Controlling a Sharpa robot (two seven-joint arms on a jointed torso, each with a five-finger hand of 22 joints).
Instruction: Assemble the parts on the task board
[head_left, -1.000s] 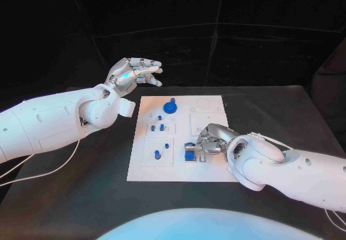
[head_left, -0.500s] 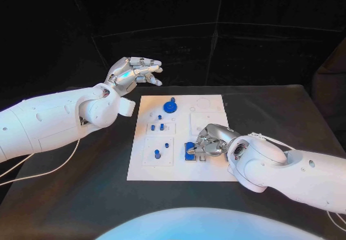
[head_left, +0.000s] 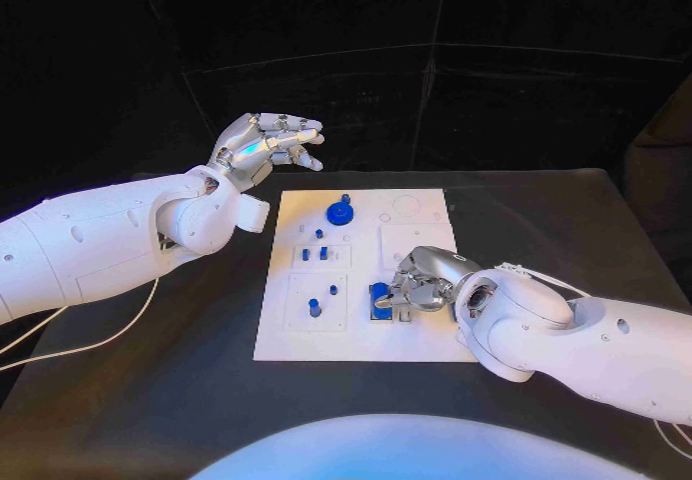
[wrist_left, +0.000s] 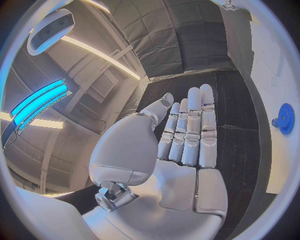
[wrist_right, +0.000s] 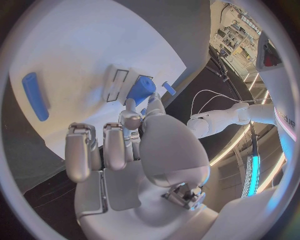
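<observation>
Little has moved since 1 s ago: the right hand (head_left: 421, 283) has only edged slightly over the task board (head_left: 361, 335), fingers still curled around a blue block (head_left: 379, 301) at its near-right part, probably seating it. Beyond the board's far-left corner, the left hand (head_left: 268, 143) stays raised, fingers loosely apart and empty, seemingly kept clear of the blue gear (head_left: 340, 211).

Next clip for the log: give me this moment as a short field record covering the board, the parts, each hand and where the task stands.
surface: black table
task board: white plate, mid-table
parts: blue gear at the far end; small blue pegs mid-board; blue block just right of the middle, in the near half
left hand: raised beyond the board's far left corner, holds nothing
right hand: over the board, fingertips at the blue block; grip unclear
task state: assembly unfinished
</observation>
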